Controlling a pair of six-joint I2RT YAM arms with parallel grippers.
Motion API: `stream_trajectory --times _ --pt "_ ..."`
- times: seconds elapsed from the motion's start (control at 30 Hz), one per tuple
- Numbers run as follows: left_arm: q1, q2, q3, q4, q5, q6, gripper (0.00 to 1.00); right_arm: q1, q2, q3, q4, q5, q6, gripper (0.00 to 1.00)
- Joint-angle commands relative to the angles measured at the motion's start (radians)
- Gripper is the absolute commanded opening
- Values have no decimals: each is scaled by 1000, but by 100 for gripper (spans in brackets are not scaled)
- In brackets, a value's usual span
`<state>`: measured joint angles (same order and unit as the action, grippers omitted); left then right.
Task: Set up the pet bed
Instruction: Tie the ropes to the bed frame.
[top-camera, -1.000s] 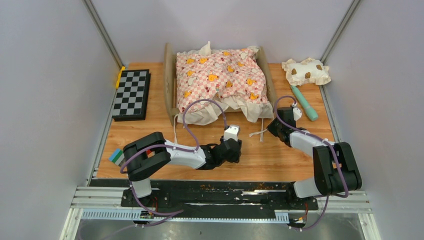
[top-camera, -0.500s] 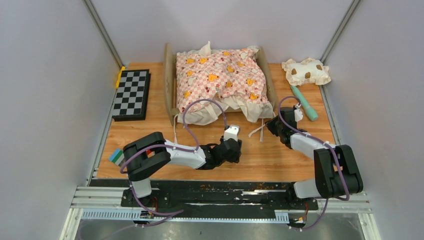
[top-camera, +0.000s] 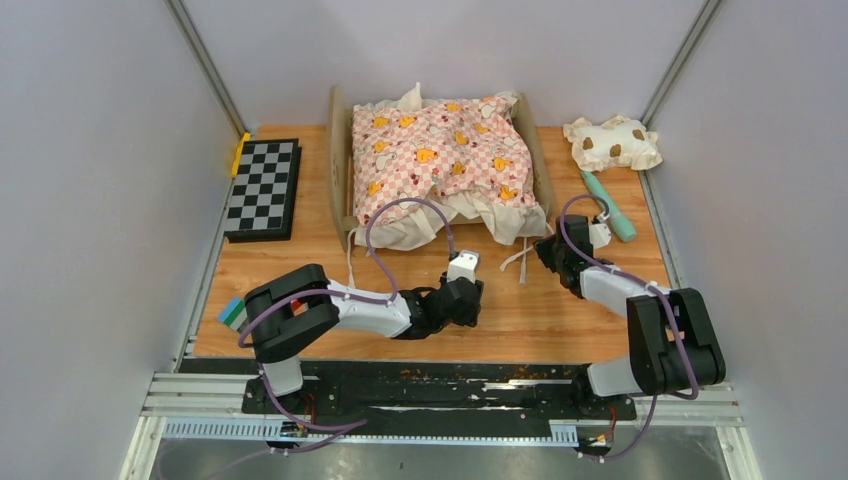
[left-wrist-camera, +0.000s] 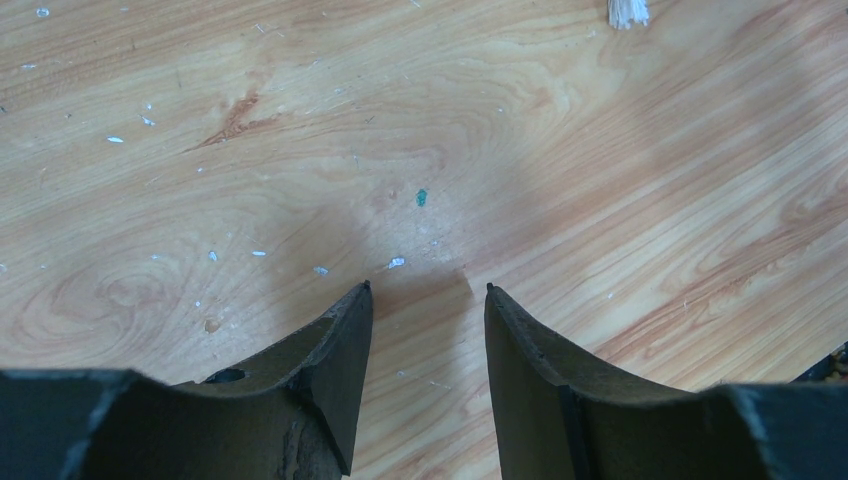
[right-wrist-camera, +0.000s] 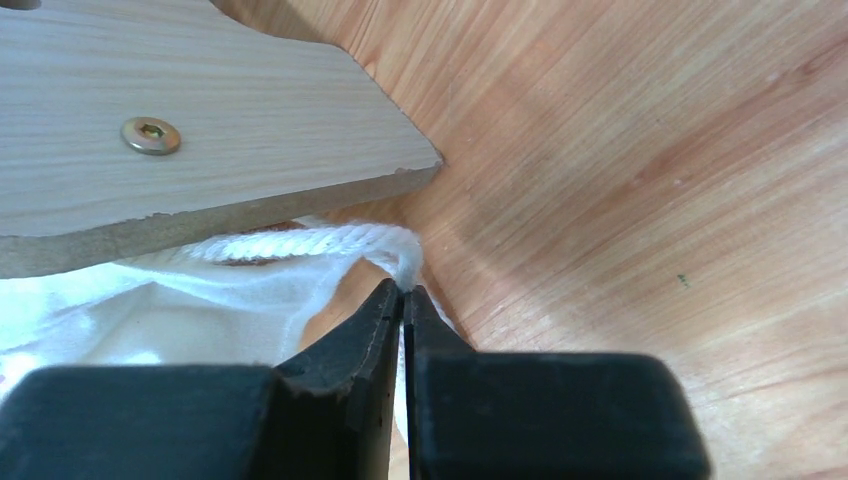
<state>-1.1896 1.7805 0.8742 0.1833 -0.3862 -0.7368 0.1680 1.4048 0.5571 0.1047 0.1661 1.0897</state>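
right end effector pressed together, pinching cord | bed upper centre of top view, near corner just up-left, long axis left-right | right arm nearer | left end effector spread, empty, over table

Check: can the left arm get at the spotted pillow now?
Probably not. The spotted pillow lies in the far right corner; the right arm, with the right gripper shut on a white cord at the pet bed, lies across the way from the left gripper.
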Motion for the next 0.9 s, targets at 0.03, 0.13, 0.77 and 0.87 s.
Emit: stream_trajectory --times 0.03,0.13,0.77,0.87 --pt "4 0 -3 -48 10 1 53 4 -23 -3 -16 37 -55 19" --pt "4 5 -3 -39 16 -1 53 4 -33 -11 -21 40 -74 32" --pt "25 -94 13 -37 4 135 54 4 -254 73 -263 -138 -530 70" --pt "55 -143 -1 -31 27 167 55 5 -221 108 -305 -264 -609 65"
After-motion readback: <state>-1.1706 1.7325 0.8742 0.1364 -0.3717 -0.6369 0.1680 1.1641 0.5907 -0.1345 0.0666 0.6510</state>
